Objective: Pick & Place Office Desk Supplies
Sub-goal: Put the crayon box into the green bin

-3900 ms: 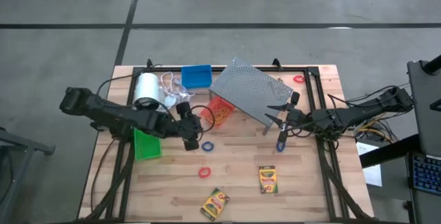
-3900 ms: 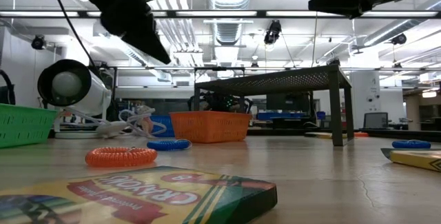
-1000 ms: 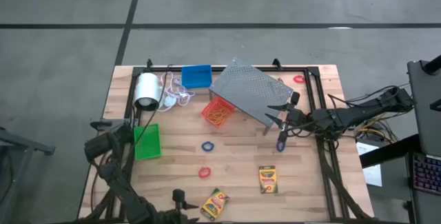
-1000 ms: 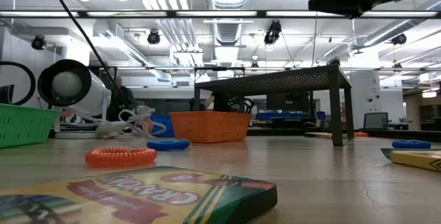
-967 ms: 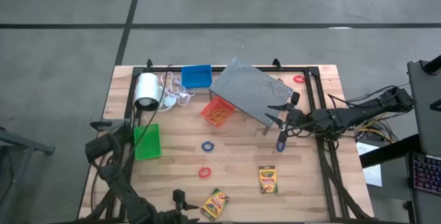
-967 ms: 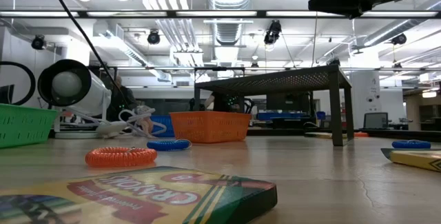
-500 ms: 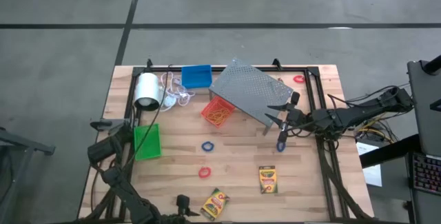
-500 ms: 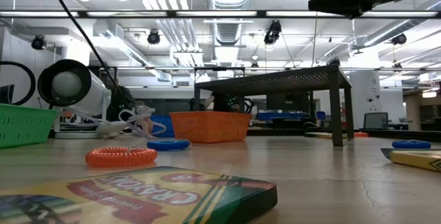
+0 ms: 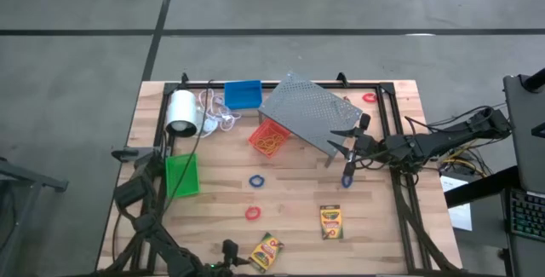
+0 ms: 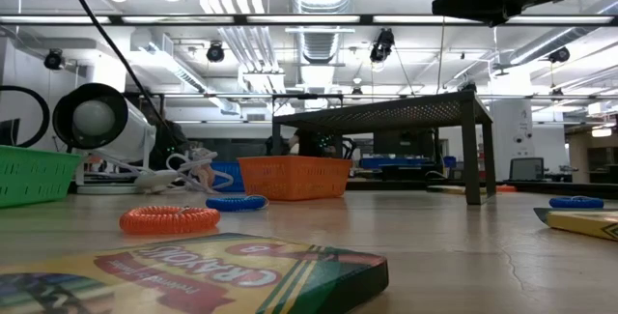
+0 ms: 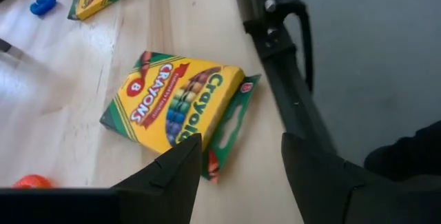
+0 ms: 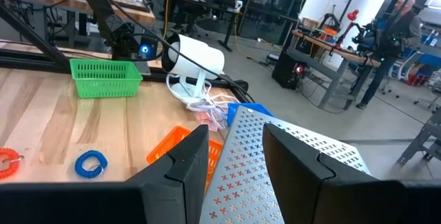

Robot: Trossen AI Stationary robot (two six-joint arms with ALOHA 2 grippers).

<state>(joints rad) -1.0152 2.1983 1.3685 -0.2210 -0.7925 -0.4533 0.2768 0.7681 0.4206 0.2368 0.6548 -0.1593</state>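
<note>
A yellow-and-green crayon box [image 11: 176, 103] lies flat at the table's near edge, its green flap out. My left gripper [image 11: 241, 162] hovers just over its near end, open, fingers on either side of that flap corner and touching nothing; in the high view it [image 9: 232, 251] sits left of the box [image 9: 266, 251]. A second crayon box [image 9: 330, 222] lies to the right. Red ring [image 9: 253, 213] and blue ring [image 9: 256, 180] rest mid-table. Green bin [image 9: 181, 175], orange bin [image 9: 270, 138] and blue bin [image 9: 243, 94] stand farther back. My right gripper [image 9: 345, 143] waits open by the rack's right edge.
A grey perforated rack [image 9: 311, 111] stands at the far middle, with a white lamp [image 9: 180, 111] and its cord at the far left. Another blue ring [image 9: 347, 180] lies below my right gripper, and a red ring [image 9: 369, 98] at the far right. The near edge runs beside the box.
My left arm has come well down and swept across to the crayon box at the near edge, turning its wrist. The box and the other supplies have stayed where they were.
</note>
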